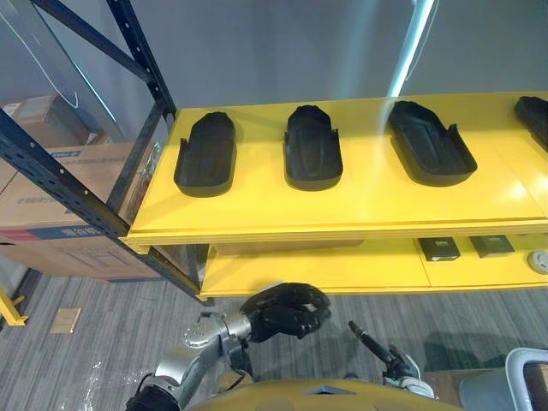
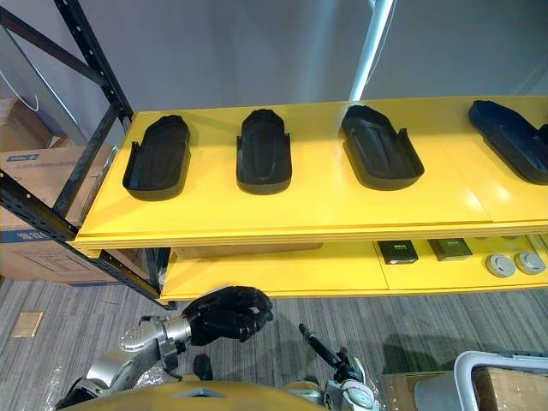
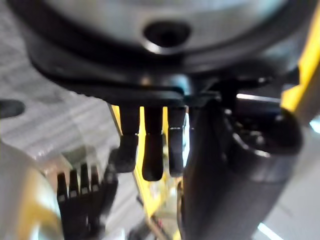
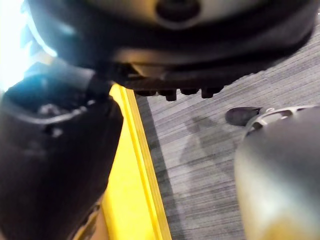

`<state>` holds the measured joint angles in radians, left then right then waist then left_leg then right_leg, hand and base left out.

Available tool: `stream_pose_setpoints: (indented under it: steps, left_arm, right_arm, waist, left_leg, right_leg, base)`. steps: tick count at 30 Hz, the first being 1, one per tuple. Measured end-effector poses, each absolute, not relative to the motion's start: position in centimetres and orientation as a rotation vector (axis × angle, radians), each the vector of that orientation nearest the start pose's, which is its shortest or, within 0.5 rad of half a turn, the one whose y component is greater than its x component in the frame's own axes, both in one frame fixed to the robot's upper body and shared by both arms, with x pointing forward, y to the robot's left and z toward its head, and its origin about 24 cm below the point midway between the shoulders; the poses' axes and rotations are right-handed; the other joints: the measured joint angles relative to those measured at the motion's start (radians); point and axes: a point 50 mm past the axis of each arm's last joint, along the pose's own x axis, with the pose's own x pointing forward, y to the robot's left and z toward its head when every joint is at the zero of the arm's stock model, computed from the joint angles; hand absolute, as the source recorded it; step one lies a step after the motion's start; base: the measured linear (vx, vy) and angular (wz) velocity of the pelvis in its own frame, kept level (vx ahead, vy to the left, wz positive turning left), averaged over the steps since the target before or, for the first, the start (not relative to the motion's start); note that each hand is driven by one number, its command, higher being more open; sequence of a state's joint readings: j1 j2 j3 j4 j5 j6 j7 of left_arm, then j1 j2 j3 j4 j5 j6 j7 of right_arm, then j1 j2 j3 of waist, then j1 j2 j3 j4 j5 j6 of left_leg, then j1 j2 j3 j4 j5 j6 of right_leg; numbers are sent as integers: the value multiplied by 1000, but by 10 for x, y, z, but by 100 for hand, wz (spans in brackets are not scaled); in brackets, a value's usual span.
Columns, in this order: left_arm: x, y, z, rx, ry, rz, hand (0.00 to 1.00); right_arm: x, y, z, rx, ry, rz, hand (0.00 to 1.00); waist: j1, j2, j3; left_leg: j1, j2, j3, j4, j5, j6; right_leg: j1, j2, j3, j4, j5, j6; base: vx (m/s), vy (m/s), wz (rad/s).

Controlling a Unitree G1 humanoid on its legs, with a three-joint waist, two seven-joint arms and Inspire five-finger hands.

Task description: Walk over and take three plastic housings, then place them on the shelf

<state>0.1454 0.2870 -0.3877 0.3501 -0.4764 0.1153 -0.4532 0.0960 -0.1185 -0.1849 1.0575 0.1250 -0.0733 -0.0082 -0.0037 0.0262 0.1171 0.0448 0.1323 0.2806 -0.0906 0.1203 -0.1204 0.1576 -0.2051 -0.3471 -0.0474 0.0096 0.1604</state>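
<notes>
Three black plastic housings lie hollow side up in a row on the yellow shelf's (image 1: 360,201) top board: one at the left (image 1: 206,154), one in the middle (image 1: 312,147), one to the right (image 1: 431,142). Another housing (image 1: 533,116) shows at the board's far right edge. My left hand (image 1: 287,310) hangs below the shelf's front edge with its fingers curled and nothing in it. My right hand (image 1: 370,340) is lower and to the right, fingers straight, also holding nothing. Neither hand touches a housing.
The lower yellow board (image 1: 317,270) carries two dark square parts (image 1: 438,249) and round grey parts (image 2: 501,265). Dark blue rack posts (image 1: 141,56) and cardboard boxes (image 1: 51,197) stand at the left. A white bin rim (image 1: 524,377) is at the lower right, over grey carpet.
</notes>
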Motion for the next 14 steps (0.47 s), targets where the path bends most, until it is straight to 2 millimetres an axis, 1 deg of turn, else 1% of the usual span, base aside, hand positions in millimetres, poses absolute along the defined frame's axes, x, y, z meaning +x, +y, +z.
stream_pose_setpoints:
  steps: [1,2,3,6,8,9,11,12,13,14]
  left_arm:
    - [161,134,-84,-296,702,-562,100]
    - [157,146,-95,-292,743,-443,100]
    - [154,155,-101,-290,767,-361,100]
    - [137,181,-120,-368,831,-105,100]
    - [125,194,-132,-409,855,93,100]
    - [122,197,-134,-423,859,145,100]
    - [104,209,-145,-476,897,383,100]
    - [98,212,-148,-479,911,439,100]
    - [89,217,-152,-480,936,522,100]
    - [78,224,-155,-484,966,631,100]
  right_arm:
    - [90,-221,-157,90,1046,-332,100]
    - [90,-218,-158,95,1047,-329,100]
    - [90,-217,-158,97,1048,-327,100]
    - [92,-212,-158,95,1047,-306,100]
    - [93,-209,-159,95,1051,-295,100]
    - [94,-208,-159,96,1050,-294,100]
    - [95,-204,-159,105,1054,-292,100]
    - [96,-204,-159,107,1055,-293,100]
    - [96,-204,-160,109,1058,-297,100]
    - [96,-203,-160,121,1061,-308,100]
  waist:
    - [0,-5,-1]
    - [1,-14,-3]
    - [1,-18,-1]
    - [1,-31,7]
    - [2,-36,9]
    - [2,-37,10]
    - [3,-40,11]
    - [3,-41,11]
    - [3,-43,12]
    - [4,-47,13]
  left_leg:
    - [0,-1,-1,0,0,0]
    - [1,-1,-1,0,0,0]
    - [4,-1,-2,0,0,0]
    - [28,-4,-4,0,0,0]
    - [37,-5,-14,0,-1,-2]
    - [37,-5,-17,0,-1,-2]
    - [37,-7,-29,-1,1,1]
    - [36,-8,-32,-1,0,1]
    - [36,-9,-34,-1,-4,-4]
    - [35,-9,-37,-1,-4,-5]
  right_leg:
    - [4,0,-4,-4,0,0]
    - [8,1,-8,-7,0,0]
    - [16,1,-13,-8,0,0]
    - [45,-1,-29,-9,-2,-1]
    - [61,-1,-42,-9,-6,1]
    - [63,0,-45,-8,-6,1]
    - [70,-1,-58,-7,-8,1]
    - [72,-2,-62,-6,-10,0]
    - [73,-2,-62,-6,-12,-3]
    - [73,-2,-64,-5,-15,0]
  base:
    - [47,-23,10]
    - [30,-18,9]
    - [39,-20,8]
    - [1,-14,7]
    - [-48,-11,14]
    - [-50,-7,14]
    - [-77,-4,15]
    - [-64,0,12]
    - [-43,5,7]
    - [-31,5,4]
